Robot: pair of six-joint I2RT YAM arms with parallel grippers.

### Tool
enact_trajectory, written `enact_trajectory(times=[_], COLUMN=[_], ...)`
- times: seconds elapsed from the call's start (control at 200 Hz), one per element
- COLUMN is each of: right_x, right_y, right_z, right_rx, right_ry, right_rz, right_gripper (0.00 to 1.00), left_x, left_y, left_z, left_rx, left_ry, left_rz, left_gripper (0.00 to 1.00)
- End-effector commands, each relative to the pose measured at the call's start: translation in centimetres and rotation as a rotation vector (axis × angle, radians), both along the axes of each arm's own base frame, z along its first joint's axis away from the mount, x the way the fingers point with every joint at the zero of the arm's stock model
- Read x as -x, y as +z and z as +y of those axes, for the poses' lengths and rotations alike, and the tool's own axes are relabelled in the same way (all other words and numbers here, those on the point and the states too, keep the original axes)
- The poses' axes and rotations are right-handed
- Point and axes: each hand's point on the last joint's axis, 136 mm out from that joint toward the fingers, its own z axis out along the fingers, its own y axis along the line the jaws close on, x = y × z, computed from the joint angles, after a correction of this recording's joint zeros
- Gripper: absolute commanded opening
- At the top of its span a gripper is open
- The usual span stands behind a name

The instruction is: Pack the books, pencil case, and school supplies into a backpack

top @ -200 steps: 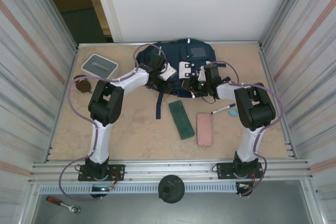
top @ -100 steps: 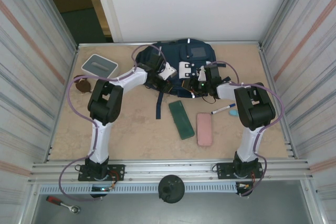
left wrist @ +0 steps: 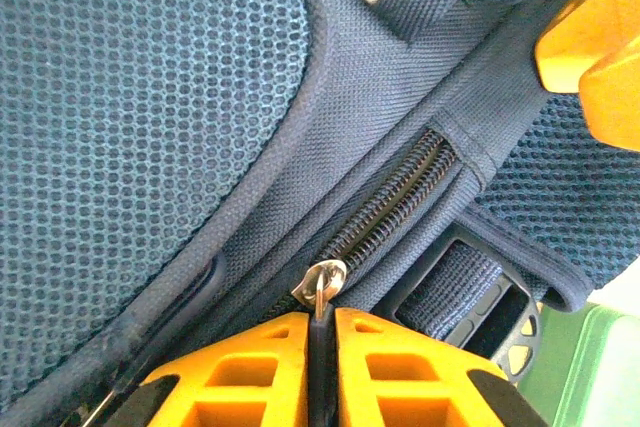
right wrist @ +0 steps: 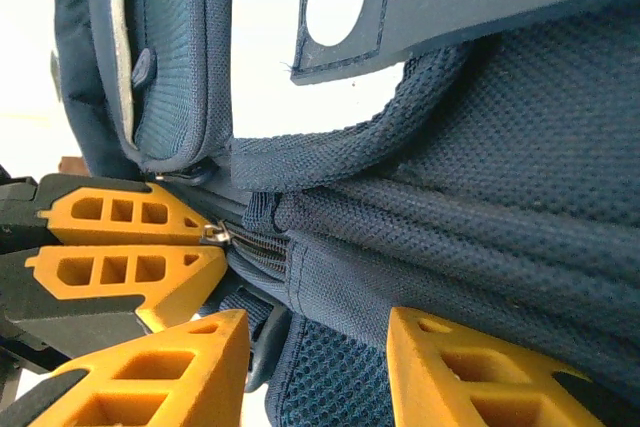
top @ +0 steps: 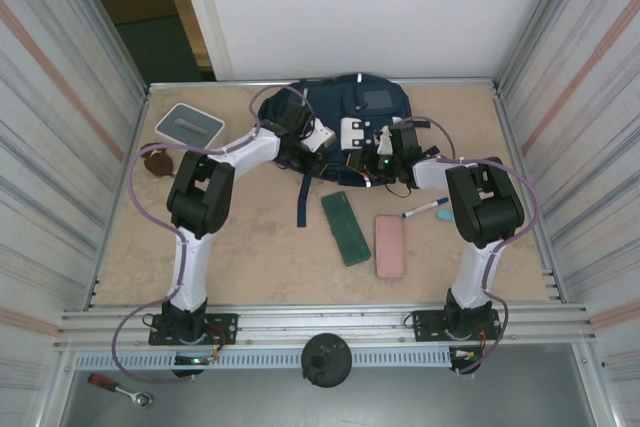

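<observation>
The navy backpack lies flat at the back of the table. In the left wrist view my left gripper is shut on the black pull tab of its silver zipper slider; the zipper is closed. That gripper also shows at the left of the right wrist view. My right gripper is part open and empty just beside it. A green pencil case, a pink case and a white marker with a blue cap lie on the table. The books are out of view.
A white-and-grey square box stands at the back left, with a small brown object near it. A loose dark strap trails from the backpack toward the front. Metal walls close in both sides of the table.
The left gripper's fingers have closed onto the zipper pull. Both arms have stayed almost where they were.
</observation>
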Motion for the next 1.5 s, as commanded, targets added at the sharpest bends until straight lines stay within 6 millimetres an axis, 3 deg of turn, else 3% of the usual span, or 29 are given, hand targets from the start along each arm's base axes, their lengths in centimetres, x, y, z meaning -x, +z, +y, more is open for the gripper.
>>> enact_trajectory(times=[0.0, 0.371, 0.521, 0.792, 1.047, 1.137, 1.272, 1.373, 1.493], right_x=[1.5, 1.6, 1.5, 1.5, 1.4, 1.0, 0.3, 0.5, 1.2], right_y=[-4.4, -4.3, -4.2, -4.5, -4.2, -3.0, 0.7, 3.2, 4.3], right_z=[-1.1, -1.2, -1.4, -2.5, -2.9, -3.6, -4.8, -4.2, -3.3], right_rx=[0.067, 0.068, 0.069, 0.086, 0.092, 0.091, 0.077, 0.076, 0.1], right_ry=[-0.019, -0.021, -0.024, -0.05, -0.048, -0.046, -0.062, -0.057, -0.079], right_rz=[0.13, 0.13, 0.126, 0.132, 0.128, 0.113, 0.051, 0.007, -0.002], right_gripper=[0.41, 0.41, 0.41, 0.41, 0.41, 0.41, 0.44, 0.46, 0.48], left_x=[0.5, 1.1, 0.8, -1.0, -1.1, -0.5, 0.6, 0.9, 0.9], left_y=[-2.3, -4.1, -2.3, 2.6, 2.9, 3.2, 4.7, 5.6, 5.9], left_z=[0.5, 0.4, 0.6, 3.2, 4.3, 3.7, 2.5, 1.8, 1.6], left_rx=[-0.054, -0.127, -0.115, -0.143, -0.169, -0.126, -0.029, 0.018, 0.031], left_ry=[0.027, 0.014, 0.025, 0.136, 0.172, 0.161, 0.15, 0.149, 0.154], left_rz=[0.044, 0.053, 0.011, -0.178, -0.206, -0.184, -0.164, -0.169, -0.172], left_gripper=[0.15, 0.12, 0.0, 0.0, 0.0, 0.0, 0.0, 0.0, 0.0])
